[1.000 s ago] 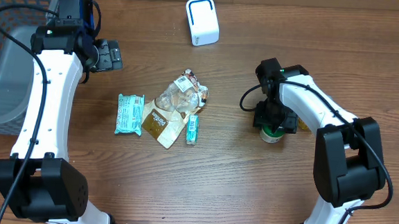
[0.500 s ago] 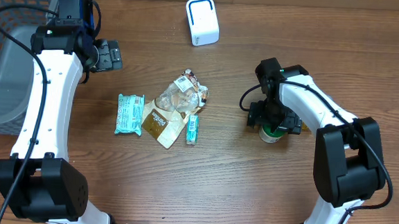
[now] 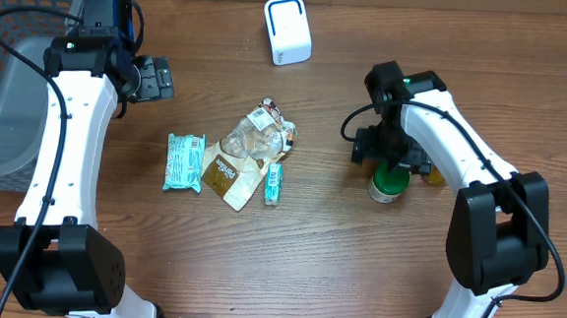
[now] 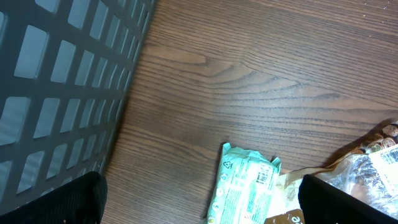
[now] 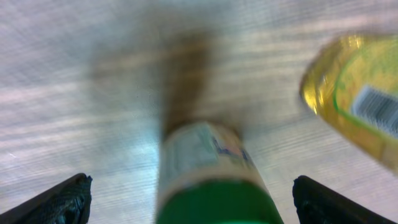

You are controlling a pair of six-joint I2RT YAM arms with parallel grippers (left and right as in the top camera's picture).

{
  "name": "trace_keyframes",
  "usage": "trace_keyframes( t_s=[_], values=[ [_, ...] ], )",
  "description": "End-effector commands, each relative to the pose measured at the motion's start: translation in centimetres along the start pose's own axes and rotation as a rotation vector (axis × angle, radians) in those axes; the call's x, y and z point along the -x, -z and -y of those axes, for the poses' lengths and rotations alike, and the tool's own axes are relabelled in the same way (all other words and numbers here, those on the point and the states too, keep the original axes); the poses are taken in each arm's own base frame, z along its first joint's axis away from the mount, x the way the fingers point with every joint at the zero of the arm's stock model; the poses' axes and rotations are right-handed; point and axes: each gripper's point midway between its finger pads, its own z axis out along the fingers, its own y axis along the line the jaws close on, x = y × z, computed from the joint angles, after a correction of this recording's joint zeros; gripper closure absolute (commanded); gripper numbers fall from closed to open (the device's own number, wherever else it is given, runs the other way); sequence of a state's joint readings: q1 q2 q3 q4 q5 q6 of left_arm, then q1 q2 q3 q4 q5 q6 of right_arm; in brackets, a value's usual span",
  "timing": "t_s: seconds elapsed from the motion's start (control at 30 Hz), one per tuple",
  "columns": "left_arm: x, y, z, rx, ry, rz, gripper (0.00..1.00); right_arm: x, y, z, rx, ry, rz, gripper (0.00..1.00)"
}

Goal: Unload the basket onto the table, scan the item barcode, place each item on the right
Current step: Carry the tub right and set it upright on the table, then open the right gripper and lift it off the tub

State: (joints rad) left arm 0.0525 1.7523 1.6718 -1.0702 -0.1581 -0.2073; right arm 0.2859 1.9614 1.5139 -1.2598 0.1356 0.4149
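A small jar with a green lid [image 3: 385, 185] stands upright on the wooden table at the right. My right gripper [image 3: 392, 158] hovers just behind and above it, open; in the right wrist view the jar [image 5: 208, 174] sits blurred between the two wide-apart fingertips [image 5: 65, 199], with neither touching it. The white barcode scanner [image 3: 287, 29] stands at the back centre. My left gripper [image 3: 160, 78] is open and holds nothing at the far left, beside the basket. In its wrist view a teal packet [image 4: 245, 183] lies ahead of it on the table.
A yellow round item with a barcode label [image 5: 357, 106] lies just right of the jar. A pile at mid-table holds a teal packet [image 3: 183, 162], a brown pouch [image 3: 225, 173], a clear bag [image 3: 260, 138] and a small teal bar [image 3: 274, 183]. A grey mesh basket [image 3: 12, 83] fills the left edge.
My right gripper has opened wide and drawn back from the jar, which now stands free on the table. The left arm has not moved.
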Motion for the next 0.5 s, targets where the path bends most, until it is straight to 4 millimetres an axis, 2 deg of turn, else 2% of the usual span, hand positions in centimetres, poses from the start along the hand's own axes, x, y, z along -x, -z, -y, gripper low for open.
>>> trace_keyframes(
  t_s=[0.0, 0.07, 0.17, 0.47],
  values=[
    [0.7, 0.7, -0.1, 0.001, 0.002, 0.026, 0.01, 2.8, 2.0, -1.0, 0.065, -0.017, 0.135, 0.0],
    [0.7, 0.7, -0.1, 0.001, 0.002, 0.026, 0.0, 4.1, 2.2, -1.7, 0.096, -0.024, 0.187, 0.0],
    [0.6, 0.7, -0.1, 0.001, 0.002, 0.026, 0.0, 5.0, 2.5, -2.4, 0.125, -0.026, 0.223, 0.0],
    [0.6, 0.7, -0.1, 0.001, 0.002, 0.026, 0.0, 3.9, 3.3, -6.7, 0.367, 0.007, 0.147, 0.0]
  ],
)
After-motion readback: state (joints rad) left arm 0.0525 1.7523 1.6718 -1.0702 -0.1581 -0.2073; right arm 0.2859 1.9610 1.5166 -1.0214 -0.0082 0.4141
